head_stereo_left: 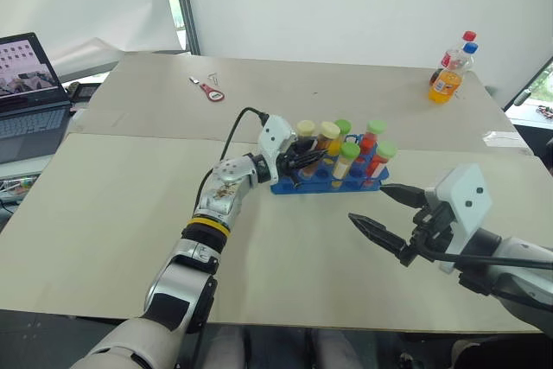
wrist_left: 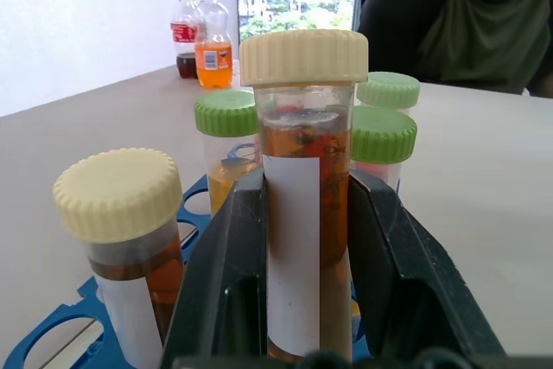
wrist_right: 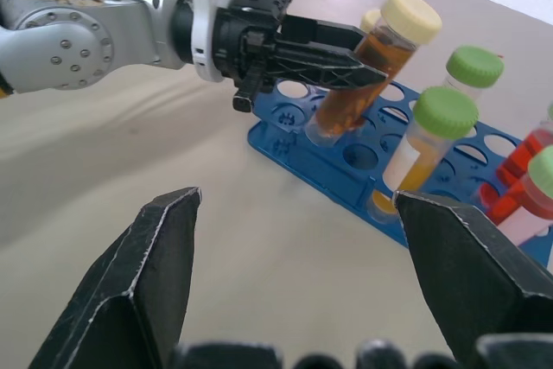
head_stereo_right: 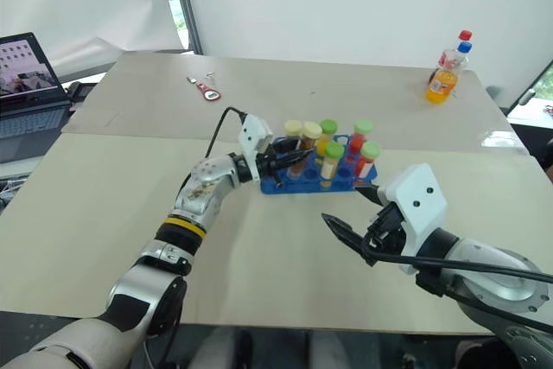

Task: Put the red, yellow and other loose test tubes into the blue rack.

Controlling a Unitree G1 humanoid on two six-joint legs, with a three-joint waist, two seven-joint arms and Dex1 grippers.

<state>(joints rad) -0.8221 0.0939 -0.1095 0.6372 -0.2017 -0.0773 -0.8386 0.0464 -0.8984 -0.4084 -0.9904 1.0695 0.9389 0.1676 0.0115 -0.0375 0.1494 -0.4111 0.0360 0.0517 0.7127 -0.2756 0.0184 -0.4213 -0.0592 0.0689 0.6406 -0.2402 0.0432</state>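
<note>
My left gripper (wrist_right: 346, 65) clamps brown cream-capped tube (wrist_right: 367, 65), tilted, base in blue rack (wrist_right: 346, 155); right gripper (head_stereo_left: 389, 218) released, hovering beside rack.

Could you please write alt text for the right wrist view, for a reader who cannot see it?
The left tool is shut on a brown-liquid tube with a cream cap, which is tilted with its base in a hole of the blue rack. Green-capped tubes stand in the rack. The right tool is open in the foreground above the table.
</note>
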